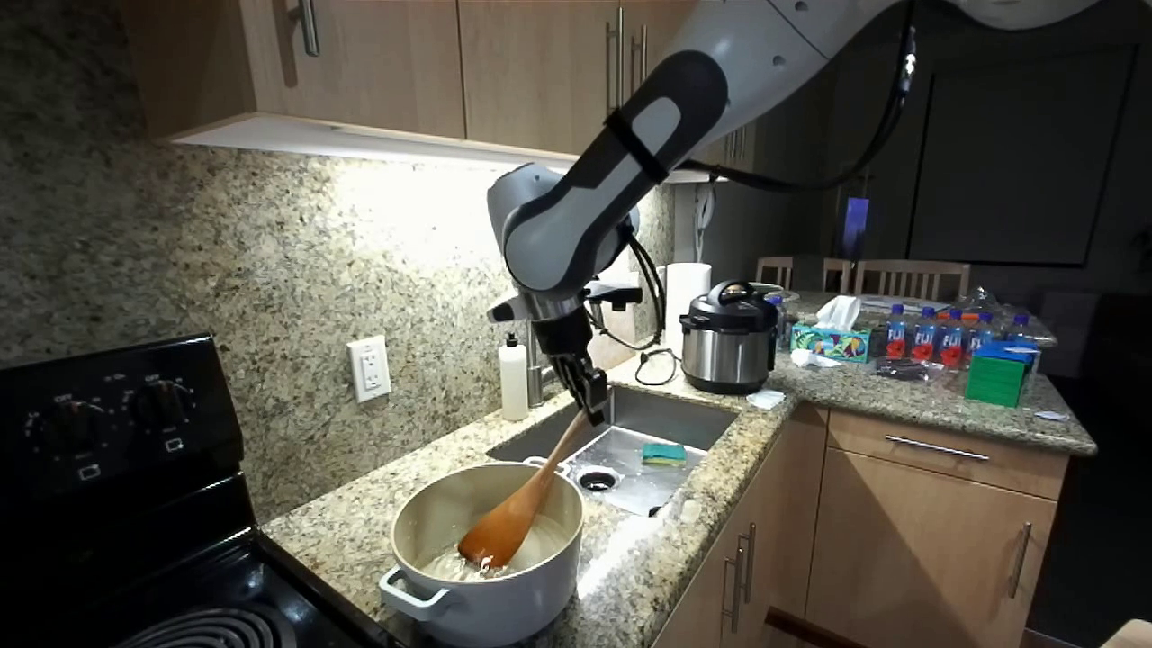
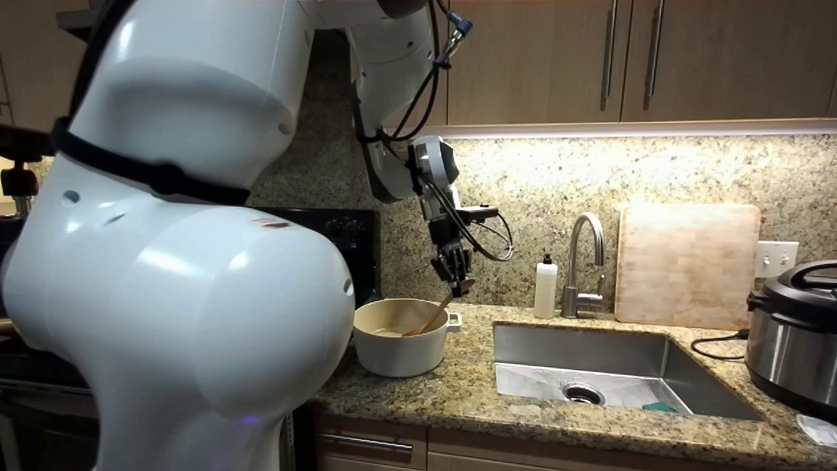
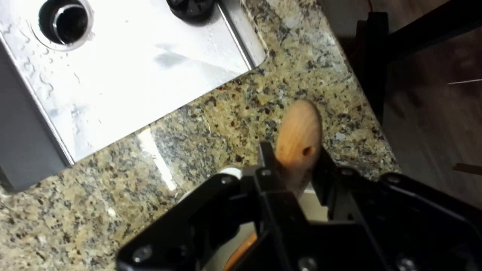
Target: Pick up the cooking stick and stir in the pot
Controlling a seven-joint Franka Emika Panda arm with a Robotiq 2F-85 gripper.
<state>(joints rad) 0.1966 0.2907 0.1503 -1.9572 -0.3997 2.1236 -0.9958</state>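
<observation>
The cooking stick (image 1: 515, 520) is a light-brown wooden spatula. It leans in the pot (image 1: 531, 605), its broad end low inside in some clear liquid and its handle rising over the rim toward the sink side. In an exterior view the stick (image 2: 431, 320) also leans in the pot (image 2: 400, 356). My gripper (image 1: 589, 409) is above the pot's sink-side edge, and it also shows in an exterior view (image 2: 460, 284). In the wrist view my gripper (image 3: 295, 162) is shut on the stick's handle (image 3: 300, 124), whose rounded end with a hole sticks out past the fingertips.
The steel sink (image 2: 582, 343) lies beside the pot, with a sponge (image 1: 664, 454) in it. A soap bottle (image 1: 514, 380) and faucet (image 2: 585, 261) stand behind. A black stove (image 1: 117, 531) is on the pot's far side from the sink. A lidded cooker (image 1: 727, 355) stands beyond the sink.
</observation>
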